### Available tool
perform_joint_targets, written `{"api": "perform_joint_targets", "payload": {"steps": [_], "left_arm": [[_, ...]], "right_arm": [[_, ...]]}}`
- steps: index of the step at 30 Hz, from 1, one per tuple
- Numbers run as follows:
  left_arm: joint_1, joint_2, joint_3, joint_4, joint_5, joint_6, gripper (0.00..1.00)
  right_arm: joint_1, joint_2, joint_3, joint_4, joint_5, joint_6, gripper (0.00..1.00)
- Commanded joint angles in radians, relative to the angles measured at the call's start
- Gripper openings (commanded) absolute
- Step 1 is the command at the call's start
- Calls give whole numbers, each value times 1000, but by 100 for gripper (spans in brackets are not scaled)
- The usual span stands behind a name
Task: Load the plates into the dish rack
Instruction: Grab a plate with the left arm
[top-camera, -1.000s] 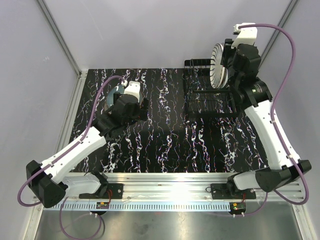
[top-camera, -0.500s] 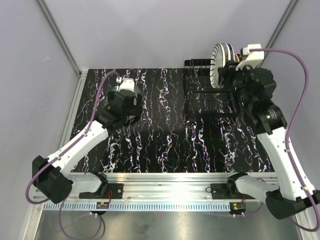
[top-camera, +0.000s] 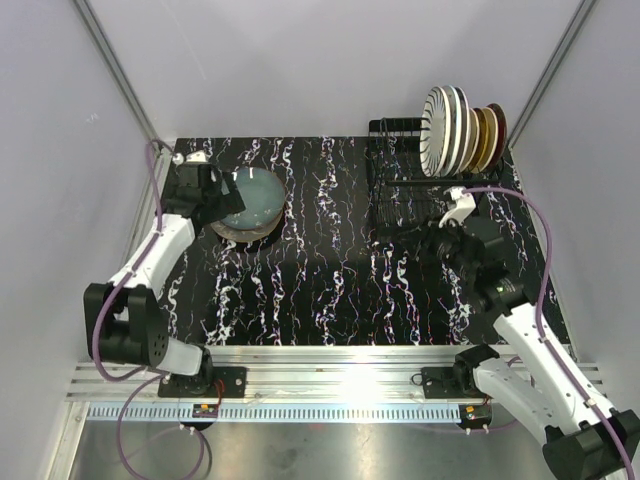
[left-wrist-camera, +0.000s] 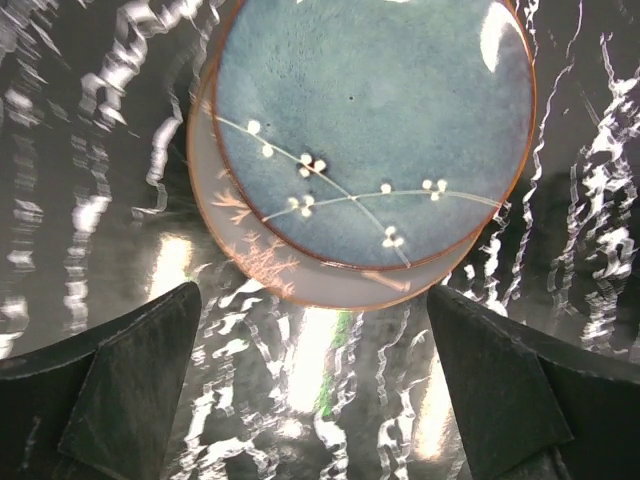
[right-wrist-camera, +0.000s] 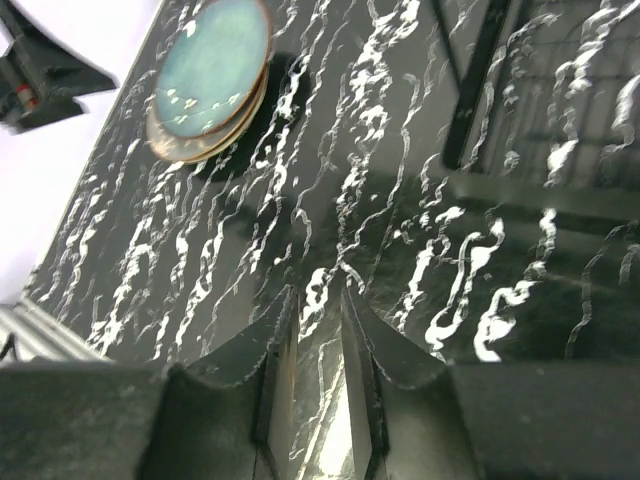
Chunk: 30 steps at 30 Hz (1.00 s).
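Note:
Two plates lie stacked flat at the back left of the table: a blue-grey plate with white blossoms on top of a cream plate with red floral marks. My left gripper hovers just left of the stack, open wide with only table between its fingers. The black wire dish rack stands at the back right. Several plates stand upright in its far end, a black-striped white one foremost. My right gripper hangs in front of the rack, jaws a narrow gap apart and empty.
The black marbled table runs between the stack and the rack. Grey walls close in the back and both sides. A metal rail with the arm bases lines the near edge.
My right arm has pulled back from the rack's far end toward the front, and its jaws have narrowed. My left arm has swung to the left, uncovering the stack.

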Motion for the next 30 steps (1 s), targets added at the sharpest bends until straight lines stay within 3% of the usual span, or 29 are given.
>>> {"api": "perform_joint_targets", "payload": {"steps": [1, 3, 11, 30], "left_arm": [[112, 63, 40, 92, 267, -143, 96], [172, 82, 40, 143, 335, -166, 94], [190, 256, 146, 152, 340, -174, 88], [236, 378, 45, 252, 374, -177, 79]], "right_arm": [[-1, -61, -58, 135, -73, 68, 30], [-1, -68, -78, 140, -76, 68, 31], [-1, -58, -87, 129, -64, 61, 31], [-3, -26, -96, 144, -55, 56, 30]]}}
